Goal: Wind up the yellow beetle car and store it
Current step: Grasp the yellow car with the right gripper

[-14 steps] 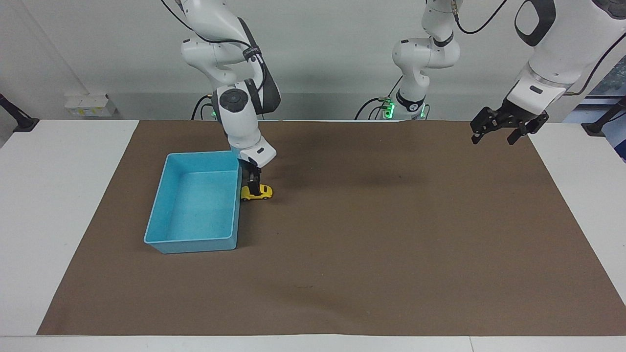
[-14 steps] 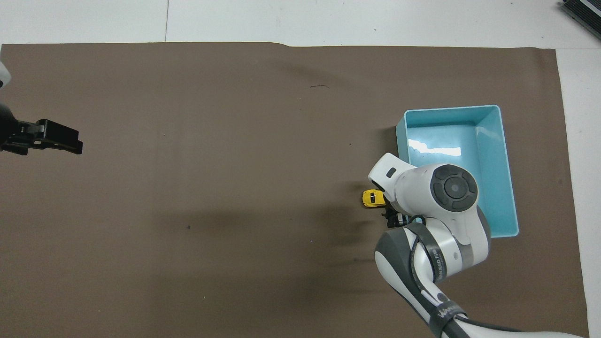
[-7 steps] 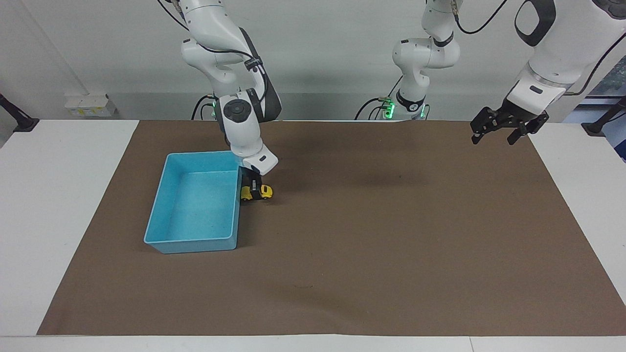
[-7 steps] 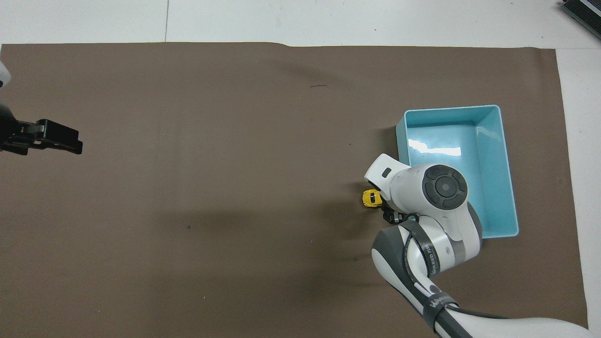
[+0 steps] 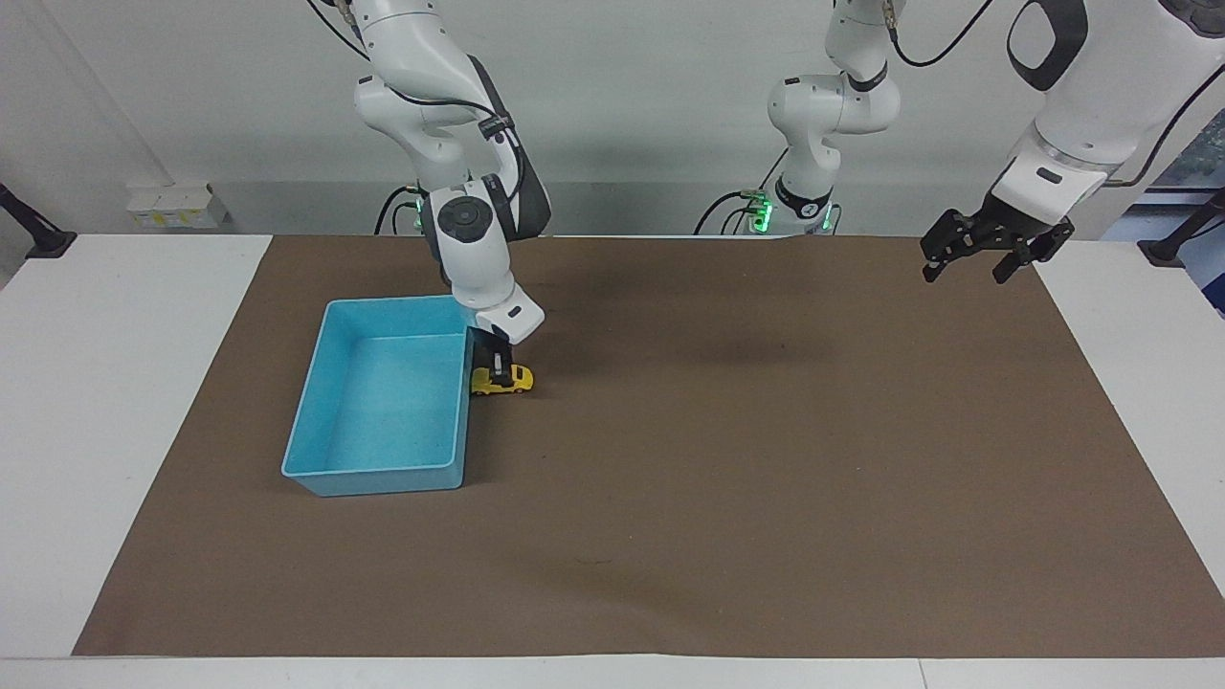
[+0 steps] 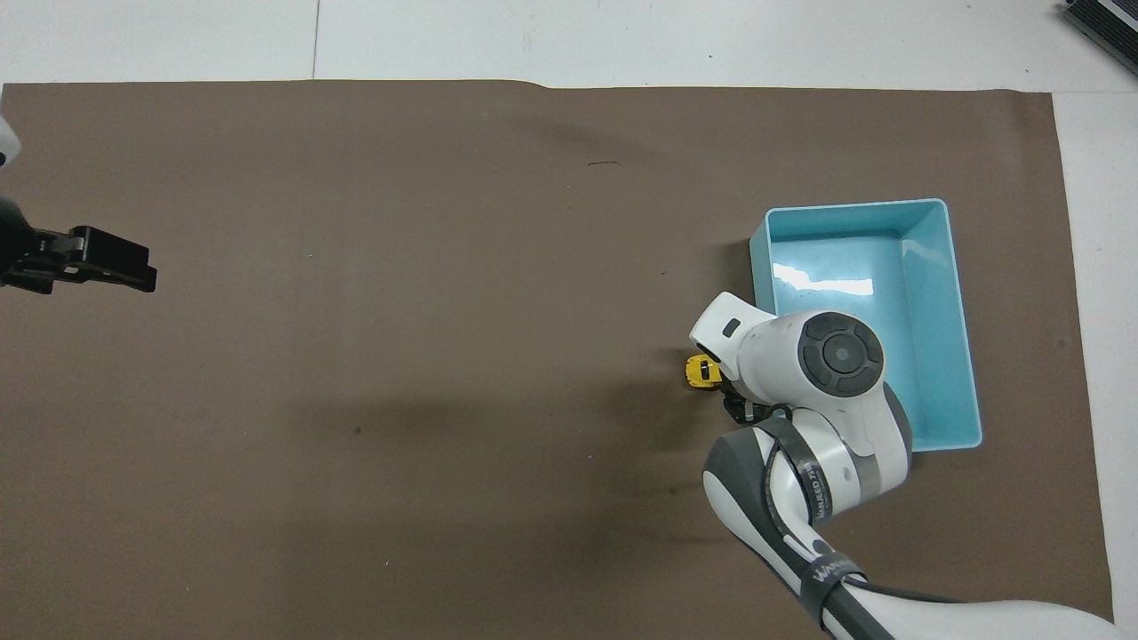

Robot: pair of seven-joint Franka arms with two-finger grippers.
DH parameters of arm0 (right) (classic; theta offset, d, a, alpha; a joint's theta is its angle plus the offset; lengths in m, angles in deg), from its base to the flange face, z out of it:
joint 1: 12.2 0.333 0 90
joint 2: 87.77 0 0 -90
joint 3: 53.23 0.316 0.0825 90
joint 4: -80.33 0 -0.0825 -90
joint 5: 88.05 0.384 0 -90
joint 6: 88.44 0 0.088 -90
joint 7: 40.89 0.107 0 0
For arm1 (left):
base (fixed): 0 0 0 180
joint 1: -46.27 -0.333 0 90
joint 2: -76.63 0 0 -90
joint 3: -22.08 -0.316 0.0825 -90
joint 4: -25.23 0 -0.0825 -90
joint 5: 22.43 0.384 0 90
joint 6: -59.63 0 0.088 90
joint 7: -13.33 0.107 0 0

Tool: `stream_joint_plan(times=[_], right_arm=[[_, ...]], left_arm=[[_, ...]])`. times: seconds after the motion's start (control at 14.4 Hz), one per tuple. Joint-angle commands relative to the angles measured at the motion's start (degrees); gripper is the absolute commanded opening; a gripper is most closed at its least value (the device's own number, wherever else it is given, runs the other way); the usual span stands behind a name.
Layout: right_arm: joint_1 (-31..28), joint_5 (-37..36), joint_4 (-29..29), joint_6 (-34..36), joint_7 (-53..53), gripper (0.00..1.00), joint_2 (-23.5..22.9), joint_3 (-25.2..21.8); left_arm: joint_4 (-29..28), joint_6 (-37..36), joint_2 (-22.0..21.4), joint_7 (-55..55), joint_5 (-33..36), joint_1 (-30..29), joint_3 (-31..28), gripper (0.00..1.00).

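Clamping the yellow beetle car on the mat beside the blue bin, the right gripper readies winding (left gripper waits, spread wide).

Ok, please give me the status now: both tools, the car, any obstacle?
Right tool shut on yellow beetle car, car on mat beside blue bin. Left tool open, waiting over mat at its own end. Bin wall close beside car.

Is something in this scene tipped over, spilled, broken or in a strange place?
Nothing stands out. The yellow beetle car sits upright on its wheels beside the blue bin, with the right gripper shut on it. The bin stands level and holds nothing. The left gripper waits open.
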Motion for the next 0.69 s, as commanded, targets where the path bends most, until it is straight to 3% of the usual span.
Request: stream_joint_plan(times=[0.0, 0.35, 0.62], right_arm=[[-0.20, -0.97, 1.09, -0.30, -1.31, 0.00, -1.11, 0.16], [3.84, -0.88, 7.67, 5.23, 3.78, 0.00, -1.29, 0.17], [3.67, -0.62, 13.21, 12.16, 4.67, 0.00, -0.59, 0.17]], left_arm=[[-0.77, -0.52, -1.13, -0.37, -0.64, -0.79, 0.46, 1.00], [-0.68, -0.52, -1.13, -0.46, -0.64, -0.88, 0.46, 1.00], [-0.77, -0.52, -1.13, -0.46, -0.64, -0.79, 0.46, 1.00]])
